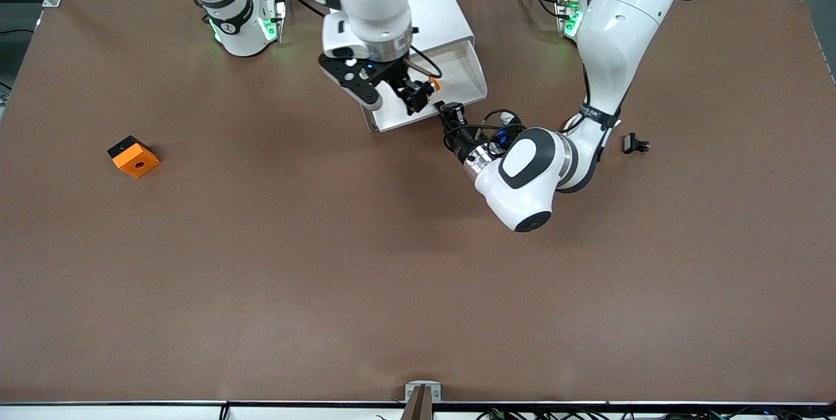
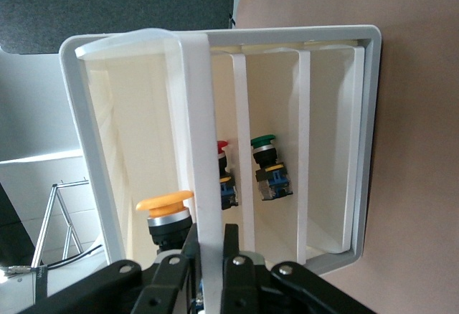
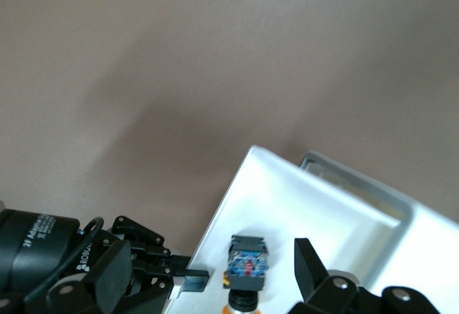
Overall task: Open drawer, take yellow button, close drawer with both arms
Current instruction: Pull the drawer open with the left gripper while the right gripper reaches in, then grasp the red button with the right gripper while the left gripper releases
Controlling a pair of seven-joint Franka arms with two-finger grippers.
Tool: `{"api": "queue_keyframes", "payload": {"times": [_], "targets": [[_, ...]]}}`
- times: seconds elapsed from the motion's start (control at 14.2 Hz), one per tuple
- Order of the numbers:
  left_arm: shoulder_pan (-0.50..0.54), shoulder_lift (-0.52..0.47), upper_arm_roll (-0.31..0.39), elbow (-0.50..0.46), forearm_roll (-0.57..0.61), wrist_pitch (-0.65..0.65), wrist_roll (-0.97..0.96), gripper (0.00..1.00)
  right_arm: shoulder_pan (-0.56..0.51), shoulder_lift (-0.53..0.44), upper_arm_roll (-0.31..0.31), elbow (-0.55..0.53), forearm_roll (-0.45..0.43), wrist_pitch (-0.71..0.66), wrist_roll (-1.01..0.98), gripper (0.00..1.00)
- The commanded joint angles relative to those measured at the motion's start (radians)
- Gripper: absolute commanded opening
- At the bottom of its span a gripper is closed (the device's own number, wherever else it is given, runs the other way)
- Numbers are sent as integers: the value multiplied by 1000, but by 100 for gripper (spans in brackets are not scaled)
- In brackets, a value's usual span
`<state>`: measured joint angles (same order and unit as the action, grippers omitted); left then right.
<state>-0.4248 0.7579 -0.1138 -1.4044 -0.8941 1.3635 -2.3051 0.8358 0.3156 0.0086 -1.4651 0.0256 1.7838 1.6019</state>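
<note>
The white cabinet (image 1: 439, 8) stands between the two arm bases. Its top drawer (image 1: 467, 77) is pulled out toward the front camera. My left gripper (image 1: 450, 110) is shut on the drawer's front wall (image 2: 204, 113), with my left gripper (image 2: 210, 239) pinching it from both sides. The button (image 1: 432, 85), with a yellow-orange cap and dark body, is in the open drawer. My right gripper (image 1: 417, 95) is over the drawer and open. In the right wrist view the button (image 3: 247, 264) sits between the spread fingers of my right gripper (image 3: 213, 271), untouched. The button's cap also shows in the left wrist view (image 2: 165, 203).
A red-capped button (image 2: 221, 149) and a green-capped button (image 2: 264, 142) lie in lower drawers. An orange square block (image 1: 134, 157) lies on the brown table toward the right arm's end. A small black part (image 1: 635, 144) lies beside the left arm.
</note>
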Motion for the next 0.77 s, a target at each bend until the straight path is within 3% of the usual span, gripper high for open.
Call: {"api": "queue_keyframes", "payload": {"times": [0.0,0.28,0.35,0.42,0.7], "targets": [[11,23,6,36,-16,6,21,15,6,39,-10,28,13,0,30,100],[34,23,6,58,-17,6,18,15,9,46,-12,-11,13,3,30,100],[37,21,6,59,-19,6,21,42,11,56,-12,-12,13,5,30,100],[35,20,6,62,-19,6,21,99,14,62,-10,-12,14,5,30,100],[38,12,6,79,-16,5,18,100,38,88,-10,-11,16,32,32,100]]}}
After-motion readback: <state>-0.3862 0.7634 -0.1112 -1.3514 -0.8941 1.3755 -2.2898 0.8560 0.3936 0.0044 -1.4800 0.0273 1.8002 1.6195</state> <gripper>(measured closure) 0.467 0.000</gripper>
